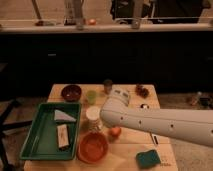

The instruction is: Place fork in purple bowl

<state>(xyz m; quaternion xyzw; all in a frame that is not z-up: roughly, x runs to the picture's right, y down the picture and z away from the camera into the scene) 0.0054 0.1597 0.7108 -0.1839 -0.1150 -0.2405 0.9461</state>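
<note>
We record the purple bowl (71, 92), at upper left of the bench (127, 152), as dark maroon. The bench itself is pale tan wood. The tray (37, 137) at lower left is green; in it we note a white triangular piece (64, 116) and a brown bar (62, 136) with a pale label. The larger bowl (93, 147) at lower centre is bright orange, and the sponge (148, 158) at lower right is teal. The arm (165, 122) is white with small dark dots. The end effector (120, 94), at the arm's tip mid-frame, reads pale grey-white.
</note>
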